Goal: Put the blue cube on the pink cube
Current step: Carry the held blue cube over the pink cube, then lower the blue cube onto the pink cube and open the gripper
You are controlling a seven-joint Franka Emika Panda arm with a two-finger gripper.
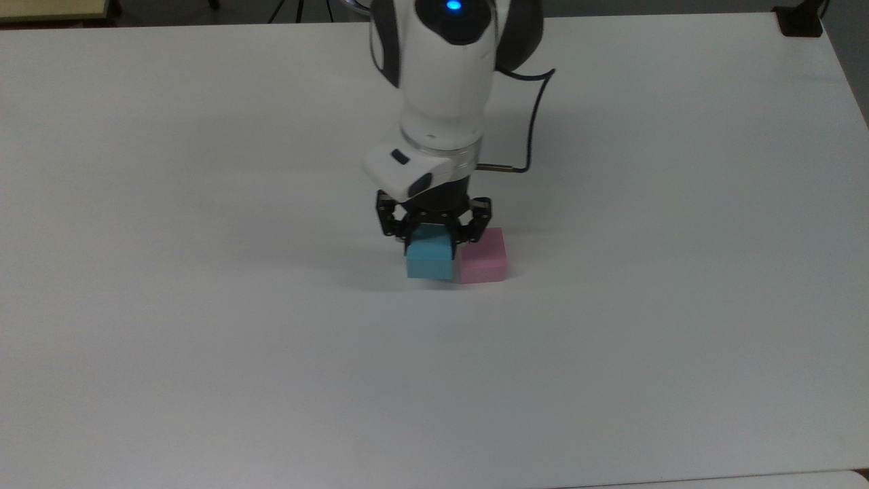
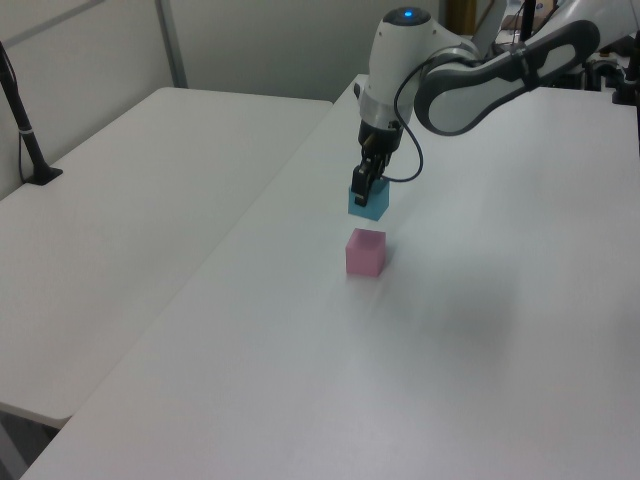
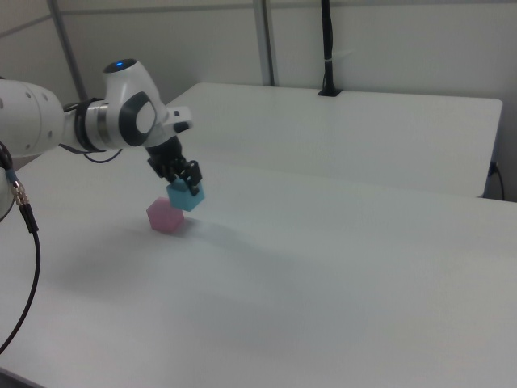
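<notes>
Hand (image 1: pixel 434 234) grasping blue cube (image 1: pixel 429 260), airborne | pink cube (image 1: pixel 483 257) partly hidden, on table (image 1: pixel 204 339)

A wide, matte white rectangular table (image 1: pixel 204 380) is filling the scene under even, diffuse light. In the left view, a second white table (image 2: pixel 120 230) is standing just beside it at the left view's left, a narrow seam running between them. A black post on a square black base (image 2: pixel 30 150) is rising from that second table; in the right view it (image 3: pixel 327 48) is standing before pale grey wall panels (image 3: pixel 404 44) divided by light metal uprights (image 3: pixel 263 40).
</notes>
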